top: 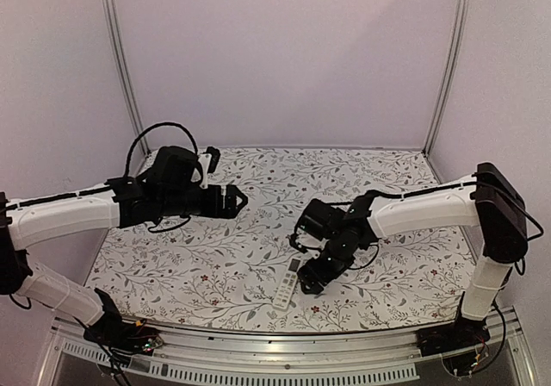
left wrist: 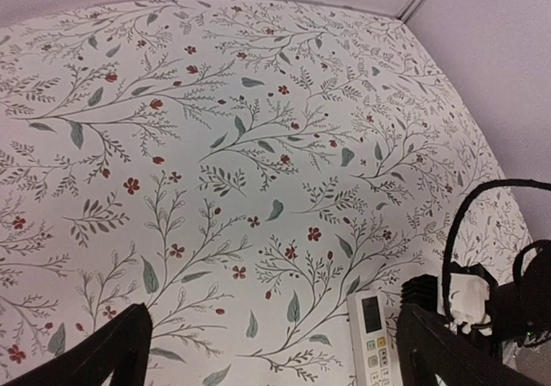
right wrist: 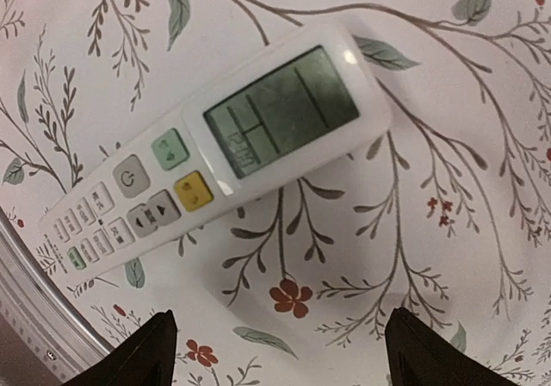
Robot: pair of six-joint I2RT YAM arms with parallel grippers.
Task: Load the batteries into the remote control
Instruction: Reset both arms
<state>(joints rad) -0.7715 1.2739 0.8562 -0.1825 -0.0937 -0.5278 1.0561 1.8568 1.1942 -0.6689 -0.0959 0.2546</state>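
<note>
Gaping right claw (right wrist: 275, 351) above remote control (right wrist: 215, 158)

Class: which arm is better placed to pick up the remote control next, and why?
Right: its open pincer hangs close to the remote control; the left pincer is farther away across the table.

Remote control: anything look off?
The remote control lies display-and-buttons up, askew near the front edge of the table, so its back faces down. No batteries show in any view. No damage visible.
</note>
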